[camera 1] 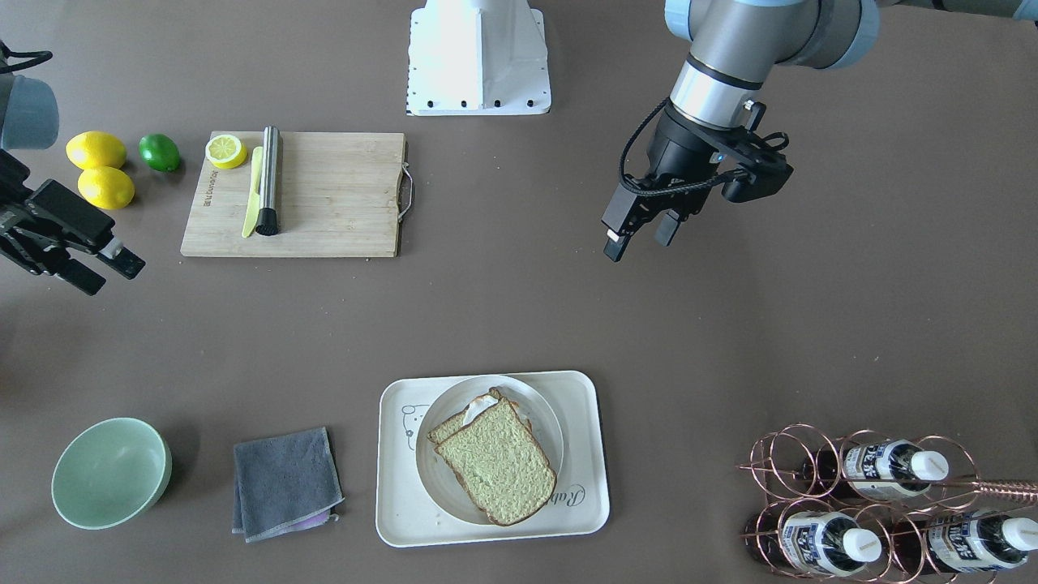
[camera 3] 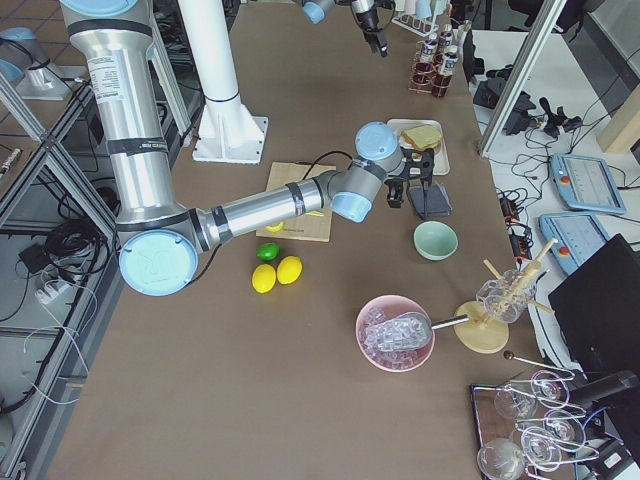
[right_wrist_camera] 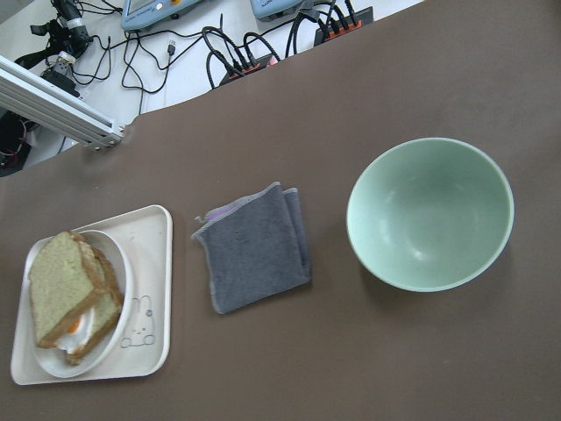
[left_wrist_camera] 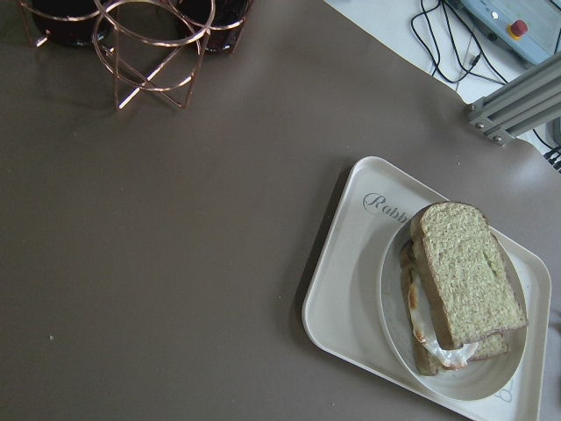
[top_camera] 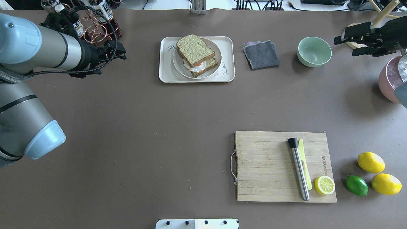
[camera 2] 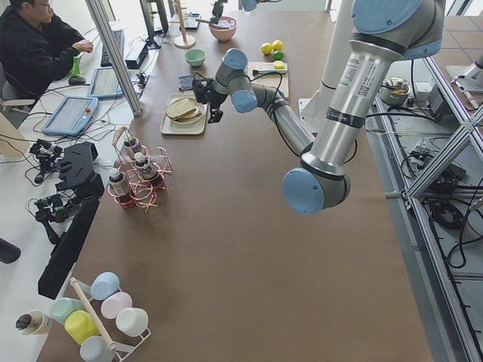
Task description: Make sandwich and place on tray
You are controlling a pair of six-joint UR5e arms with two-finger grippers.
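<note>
The sandwich (camera 1: 499, 458), two bread slices with a fried egg showing between them, lies on a round white plate (camera 1: 543, 414) on the cream tray (camera 1: 397, 487). It also shows in the overhead view (top_camera: 194, 51) and in both wrist views (left_wrist_camera: 465, 281) (right_wrist_camera: 66, 285). My left gripper (camera 1: 641, 237) is open and empty. It hangs above the bare table, well back from the tray and toward the bottle rack side. My right gripper (camera 1: 101, 270) is open and empty at the table's far side, near the lemons and above the green bowl's side.
A wooden cutting board (camera 1: 324, 195) holds a metal muddler (camera 1: 268, 178), a yellow knife and a lemon half (camera 1: 225, 151). Two lemons (camera 1: 96, 150) and a lime (camera 1: 159, 152) lie beside it. A green bowl (camera 1: 109, 472), a grey cloth (camera 1: 285, 482) and a copper bottle rack (camera 1: 876, 503) flank the tray.
</note>
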